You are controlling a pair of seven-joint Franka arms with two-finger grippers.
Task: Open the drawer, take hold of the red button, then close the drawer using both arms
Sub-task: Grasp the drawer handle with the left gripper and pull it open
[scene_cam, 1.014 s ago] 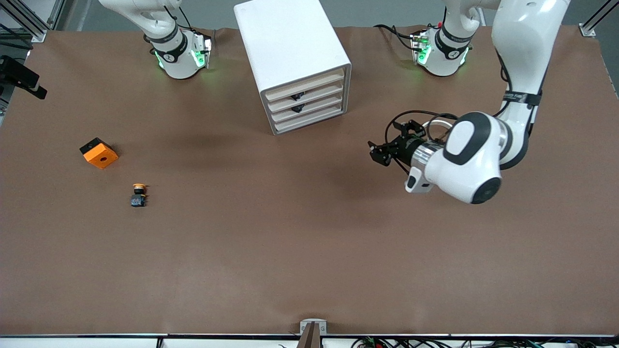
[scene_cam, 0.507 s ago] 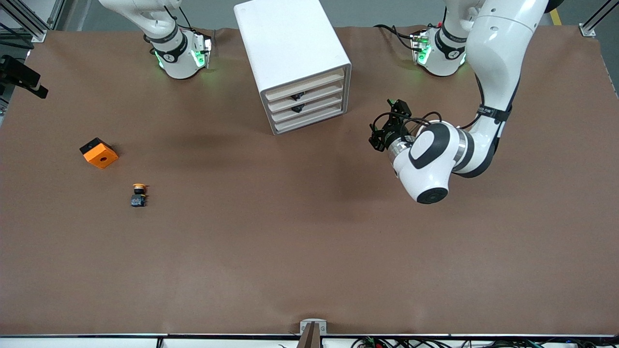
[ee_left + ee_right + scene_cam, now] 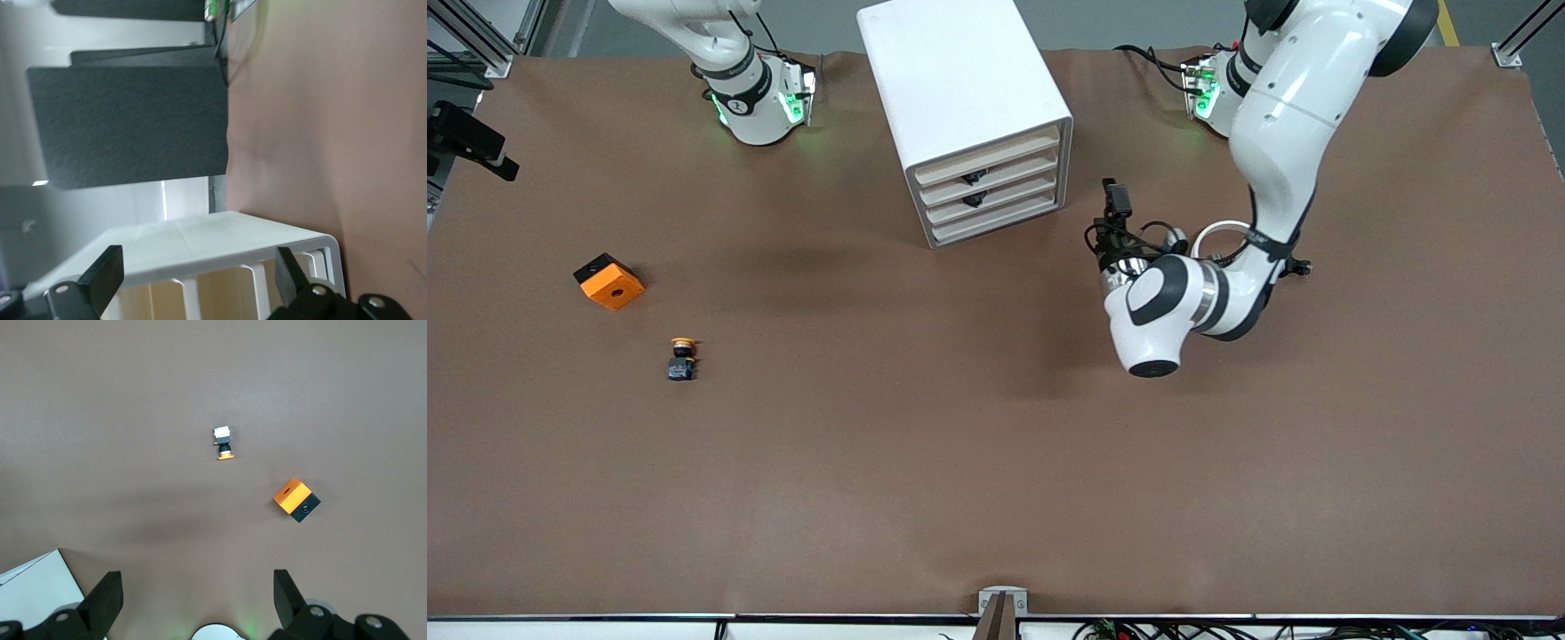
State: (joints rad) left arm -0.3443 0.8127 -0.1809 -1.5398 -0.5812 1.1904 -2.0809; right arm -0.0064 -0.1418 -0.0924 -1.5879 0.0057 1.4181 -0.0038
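Beside the cabinet [image 3: 974, 107] toward the left arm's end of the worktop [image 3: 996, 462], left gripper [image 3: 193, 280] hovers, jaws wide, empty. Right gripper [image 3: 193, 600] high, parted, waiting. All drawers [image 3: 996, 191] closed; red button unseen. Risk: clipping cabinet's corner on approach.

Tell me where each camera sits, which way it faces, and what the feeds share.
Front view: high across the table, facing both arms' bases; shows the left gripper beside the cabinet.
Left wrist view: on the left arm, facing the cabinet's drawer fronts between open fingers.
Right wrist view: on the raised right arm, looking down at the yellow-capped button and orange box.
Shared: cabinet by all; button, box by front and right wrist views only.
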